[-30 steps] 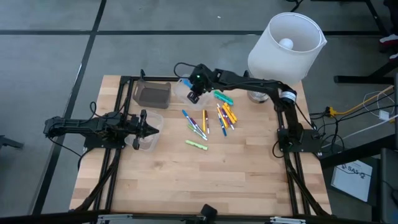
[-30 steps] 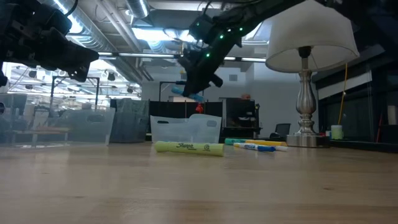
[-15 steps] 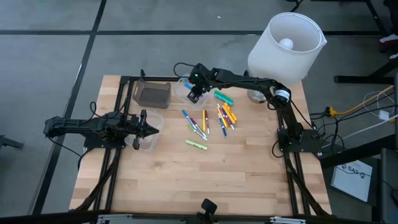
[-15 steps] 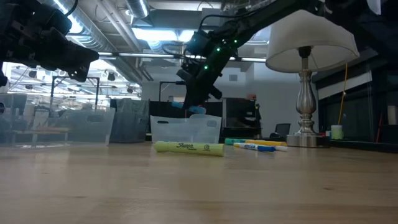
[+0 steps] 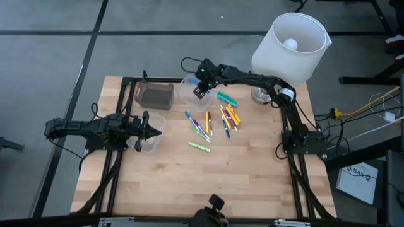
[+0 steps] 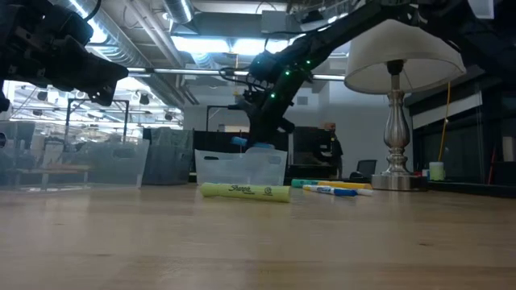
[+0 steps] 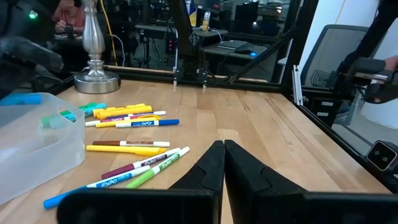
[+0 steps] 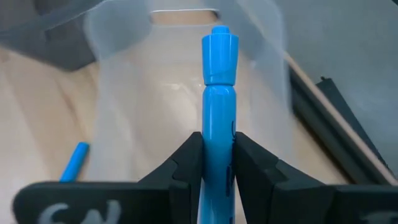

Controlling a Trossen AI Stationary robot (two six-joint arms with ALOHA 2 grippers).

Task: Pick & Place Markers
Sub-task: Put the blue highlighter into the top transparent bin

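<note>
The right pincer [image 5: 200, 92] hangs over a clear plastic container [image 5: 187, 93] at the far side of the table [image 5: 252, 183], clenched on a blue marker [image 8: 217, 106] that lies nearly level between its two fingers [image 8: 184, 167], cap end pointing out across the container; a second blue marker [image 8: 74, 161] lies on the table outside the container. In the low view the right pincer [image 6: 256, 137] sits just above the container's rim [image 6: 240, 167]. The other markers [image 5: 211, 121] lie loose on the table near its middle, in blue, orange, yellow and green, with one yellow-green highlighter [image 5: 199, 146] lying apart from the rest, nearer the front edge. The left pincer [image 5: 153, 131] waits at the left side above another clear container [image 5: 151, 133], its fingers [image 7: 211, 169] pressed together with nothing between them
</note>
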